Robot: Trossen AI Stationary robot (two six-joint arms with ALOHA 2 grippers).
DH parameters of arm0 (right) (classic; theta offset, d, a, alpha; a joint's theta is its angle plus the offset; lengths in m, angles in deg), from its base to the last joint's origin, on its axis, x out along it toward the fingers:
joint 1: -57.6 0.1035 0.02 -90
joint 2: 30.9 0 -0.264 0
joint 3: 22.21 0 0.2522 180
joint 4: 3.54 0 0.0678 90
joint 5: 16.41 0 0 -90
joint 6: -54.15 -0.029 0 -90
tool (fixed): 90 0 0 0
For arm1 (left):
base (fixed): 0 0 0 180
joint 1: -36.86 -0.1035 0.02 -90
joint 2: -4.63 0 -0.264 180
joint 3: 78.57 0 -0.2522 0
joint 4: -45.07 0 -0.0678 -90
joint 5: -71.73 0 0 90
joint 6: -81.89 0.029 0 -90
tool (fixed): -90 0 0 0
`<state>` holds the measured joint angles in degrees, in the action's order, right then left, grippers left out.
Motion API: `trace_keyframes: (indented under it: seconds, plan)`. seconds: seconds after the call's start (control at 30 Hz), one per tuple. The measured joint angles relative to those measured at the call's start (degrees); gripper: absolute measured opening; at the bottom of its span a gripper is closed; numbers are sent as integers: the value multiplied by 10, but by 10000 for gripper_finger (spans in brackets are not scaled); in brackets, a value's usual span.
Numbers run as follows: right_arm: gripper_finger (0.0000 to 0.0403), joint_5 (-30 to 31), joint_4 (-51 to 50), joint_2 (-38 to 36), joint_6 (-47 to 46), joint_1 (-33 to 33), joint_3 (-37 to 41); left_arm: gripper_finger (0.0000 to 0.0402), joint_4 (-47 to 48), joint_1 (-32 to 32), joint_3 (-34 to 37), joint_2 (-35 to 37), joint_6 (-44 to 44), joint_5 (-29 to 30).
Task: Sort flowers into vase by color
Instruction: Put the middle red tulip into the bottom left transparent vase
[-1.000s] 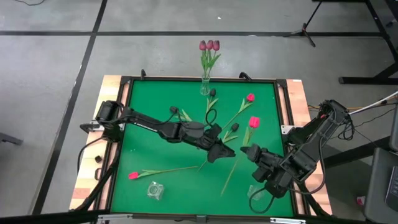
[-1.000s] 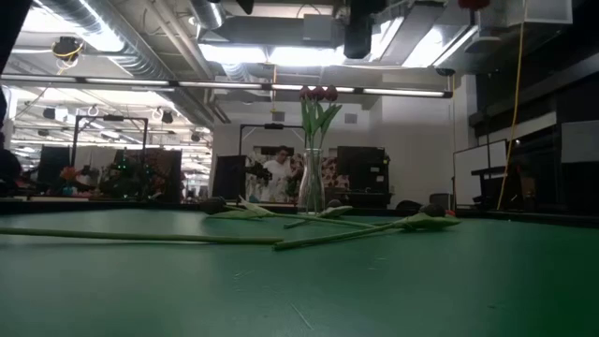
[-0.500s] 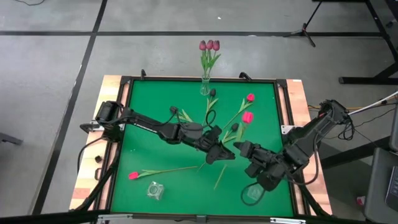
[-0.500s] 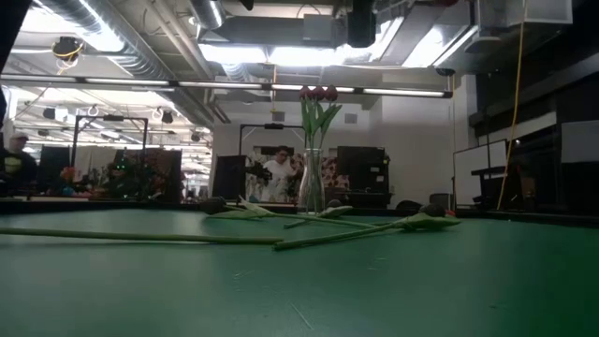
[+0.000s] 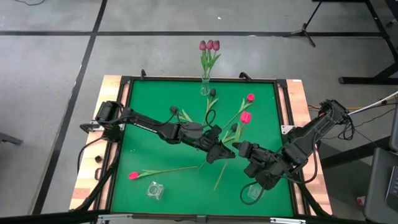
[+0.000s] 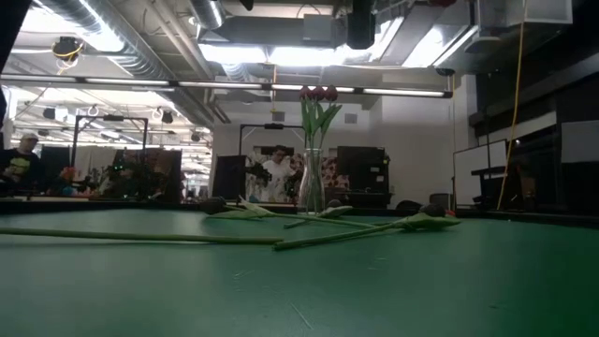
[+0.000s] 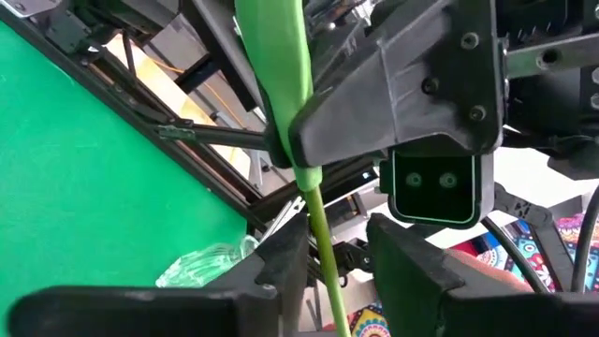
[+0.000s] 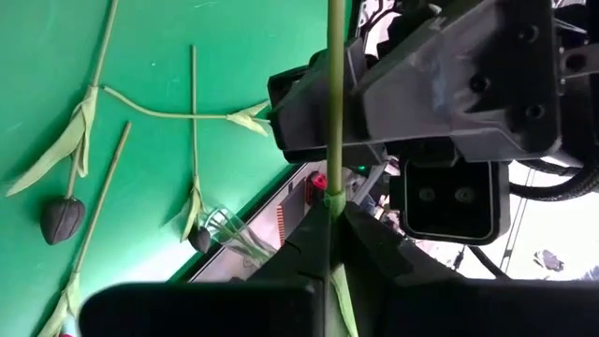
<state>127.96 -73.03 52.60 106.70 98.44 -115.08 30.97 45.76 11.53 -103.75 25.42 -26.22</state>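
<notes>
Held tulip (image 5: 245, 117): pink-red head raised over the green mat's (image 5: 149, 124) middle, stem slanting down toward the front edge.
Right gripper (image 5: 240, 149): near the mat's centre, fingers (image 8: 309, 245) pinched tight on that stem.
Left gripper (image 5: 227, 154): tip to tip with the right one, fingers (image 7: 285, 262) set narrowly either side of the same stem; contact unclear.
Tall vase (image 5: 204, 87): back edge, three mauve tulips (image 5: 209, 45) upright inside.
Loose tulips: pink-red one (image 5: 133, 176) near the front-left corner, another (image 5: 250, 98) toward the back right, near-black ones (image 8: 63, 219) lying between.
Short glass vases: one (image 5: 155, 190) front left, one (image 5: 252, 194) front right.
</notes>
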Motion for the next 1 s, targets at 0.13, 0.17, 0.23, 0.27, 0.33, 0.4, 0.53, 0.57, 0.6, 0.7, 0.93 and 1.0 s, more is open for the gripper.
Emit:
trace_keyframes:
  seconds: [0.13,0.17,0.23,0.27,0.33,0.4,0.53,0.57,0.6,0.7,0.93,1.0]
  plan:
    - [32,0,0,0,0,0,0,60,0,0,0,0,1,13]
    - [33,0,0,0,0,0,0,49,1,0,0,0,1,17]
    - [36,-2,0,0,0,0,0,28,2,0,0,0,3,21]
    - [38,-6,0,0,-1,0,0,19,4,0,0,0,6,23]
    - [42,-13,0,0,-2,0,0,8,7,0,0,0,11,25]
    - [47,-14,1,0,-10,0,0,7,6,0,0,0,13,25]
    - [66,-6,0,0,-26,0,0,13,3,0,0,0,16,33]
    - [72,-3,0,0,-31,0,0,12,1,0,0,0,16,39]
    - [79,0,-1,0,-39,0,0,11,0,0,0,0,18,43]
    - [103,7,-2,0,-70,1,0,6,1,0,0,2,44,51]
    - [157,30,-15,-20,-134,23,0,5,20,0,0,30,97,74]
    - [167,40,-16,-27,-161,36,0,5,36,0,0,43,117,88]
